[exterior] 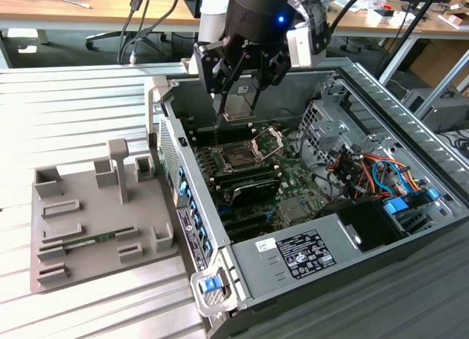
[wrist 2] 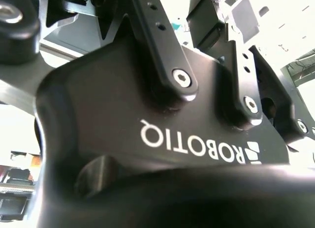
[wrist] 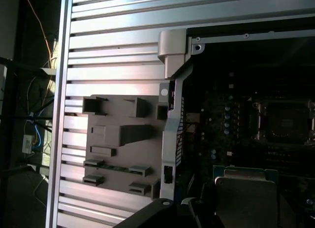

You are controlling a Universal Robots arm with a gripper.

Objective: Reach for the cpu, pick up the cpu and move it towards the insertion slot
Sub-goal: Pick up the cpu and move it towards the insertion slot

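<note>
Fingers (exterior: 242,86) clamped on cpu (exterior: 240,103), above motherboard, short of insertion slot (exterior: 240,157); label print unreadable.

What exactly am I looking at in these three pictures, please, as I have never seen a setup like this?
This is a robot arm working over an open computer case. The exterior view comes from a camera standing off the arm. The two wrist views come from cameras riding on the arm: the second looks at the claw's own black body, the first looks past it at the scene.

In the exterior view the claw hangs above the case and grips the cpu, a small flat silvery square; in the first wrist view the cpu shows as a pale plate. Below it on the green board lies the insertion slot, a dark square socket with its metal bracket swung open. The cpu is not yet in it.

On the ribbed metal table beside the case lies a grey plastic tray holding a thin green memory stick.
</note>
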